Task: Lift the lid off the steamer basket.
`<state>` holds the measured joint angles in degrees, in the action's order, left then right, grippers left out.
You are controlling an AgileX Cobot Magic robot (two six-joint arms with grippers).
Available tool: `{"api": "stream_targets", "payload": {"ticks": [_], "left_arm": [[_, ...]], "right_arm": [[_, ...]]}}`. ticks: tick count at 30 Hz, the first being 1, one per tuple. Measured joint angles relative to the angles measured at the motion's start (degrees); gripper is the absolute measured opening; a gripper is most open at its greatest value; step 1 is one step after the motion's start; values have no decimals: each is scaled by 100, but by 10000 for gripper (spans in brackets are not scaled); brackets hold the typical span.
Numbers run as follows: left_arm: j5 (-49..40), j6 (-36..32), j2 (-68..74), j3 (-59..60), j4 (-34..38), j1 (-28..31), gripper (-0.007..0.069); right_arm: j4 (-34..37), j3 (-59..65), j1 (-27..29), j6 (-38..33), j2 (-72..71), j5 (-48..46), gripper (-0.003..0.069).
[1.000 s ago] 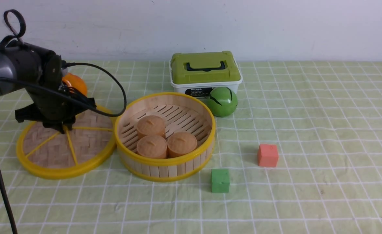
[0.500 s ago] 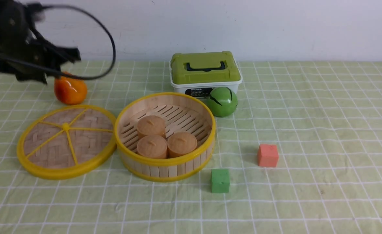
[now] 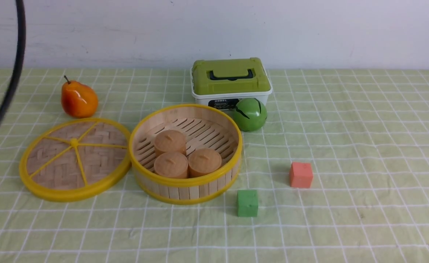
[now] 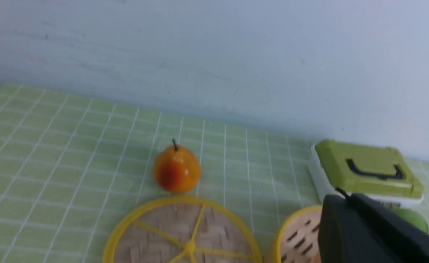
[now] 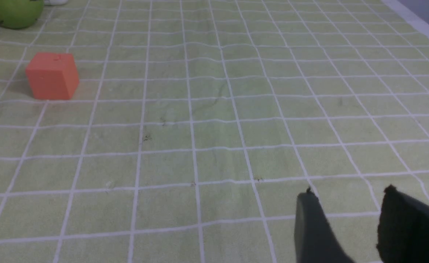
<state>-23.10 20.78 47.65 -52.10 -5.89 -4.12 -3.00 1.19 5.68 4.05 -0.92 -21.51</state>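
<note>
Because the steamer basket (image 3: 188, 190) had to be uncovered, its lid (image 3: 101, 164) lay beside it on the counter (image 3: 331, 226); the left jaws were together, the right jaws (image 5: 349, 215) apart.

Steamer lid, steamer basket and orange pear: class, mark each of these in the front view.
Lid (image 3: 101, 163): front view, on its woven top.
Steamer basket (image 3: 185, 192): front view, on its slatted outer wall.
Pear (image 3: 79, 99): front view, on its body.
</note>
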Motion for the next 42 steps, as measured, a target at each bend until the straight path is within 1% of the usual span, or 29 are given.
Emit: {"api": "stream_targets", "payload": {"ticks": [5,8,9,12,20,25,26,30,31,33,35,37,40,41,42], "left_arm": [[572,0,-1151,1727,-41,0,-13],[643,0,-1816,2527,-41,0,-13],[643,0,-1855,2574,-41,0,-13],[602,0,-2367,3346,-41,0,-13],[564,0,-2486,4594,-41,0,-13],[562,0,-2520,4990,-175,-6,-13],[702,0,-2617,5127,-272,-6,-13],[1061,0,-3307,5353,-322,-17,-13],[1169,0,-3698,5359,-300,-24,-13],[1247,0,-4329,5364,-205,-24,-13],[1211,-5,-4606,5369,-169,-24,-13],[1022,-17,-4797,5369,-115,-36,-13],[364,-24,-4828,5375,68,-36,-13],[364,-24,-4828,5375,68,-36,-13],[135,-183,-4828,5393,146,-36,-13]], "right_arm": [[0,0,0,0,0,0,240],[0,0,0,0,0,0,240],[0,0,0,0,0,0,240],[0,0,0,0,0,0,240],[0,0,0,0,0,0,240],[0,0,0,0,0,0,240],[0,0,0,0,0,0,240],[0,0,0,0,0,0,240],[0,0,0,0,0,0,240],[0,0,0,0,0,0,240],[0,0,0,0,0,0,240],[0,0,0,0,0,0,240],[0,0,0,0,0,0,240],[0,0,0,0,0,0,240],[0,0,0,0,0,0,240]]}}
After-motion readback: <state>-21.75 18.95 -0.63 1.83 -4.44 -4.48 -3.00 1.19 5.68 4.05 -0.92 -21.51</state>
